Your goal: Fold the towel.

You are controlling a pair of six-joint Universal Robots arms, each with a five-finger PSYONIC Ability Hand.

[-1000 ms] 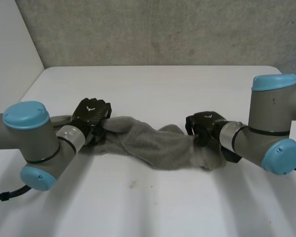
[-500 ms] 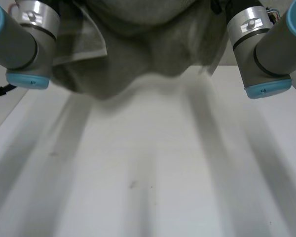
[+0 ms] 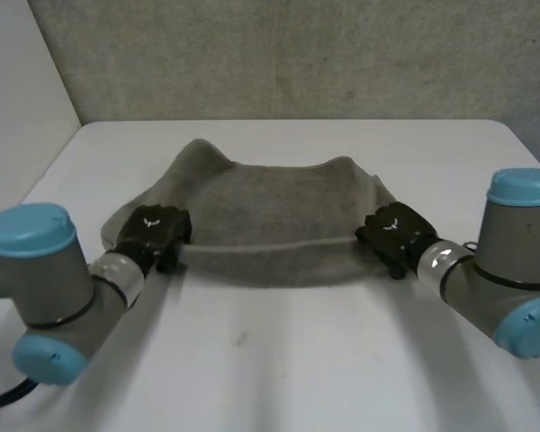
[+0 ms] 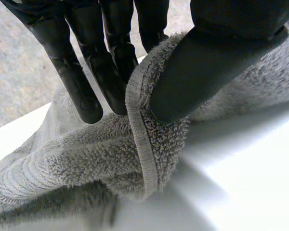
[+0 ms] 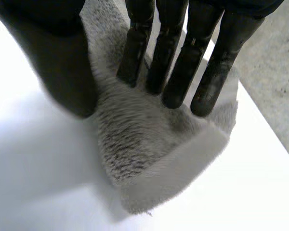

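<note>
The grey towel (image 3: 279, 211) lies spread across the middle of the white table (image 3: 279, 360), its far edge wavy. My left hand (image 3: 153, 236) sits at the towel's near left corner. In the left wrist view the left hand (image 4: 207, 62) pinches the towel's hemmed edge (image 4: 139, 144) between thumb and fingers. My right hand (image 3: 391, 229) rests at the near right corner. In the right wrist view the right hand's fingers (image 5: 176, 62) are straight with their tips on the towel corner (image 5: 149, 144), and the thumb stands apart from them.
A grey wall (image 3: 297, 54) rises behind the table's far edge. A white side panel (image 3: 18, 99) stands at the left. Bare table lies in front of the towel, between my two arms.
The towel went from a bunched strip between the hands, up close to the camera, then down flat and spread out. The right hand's fingers have loosened.
</note>
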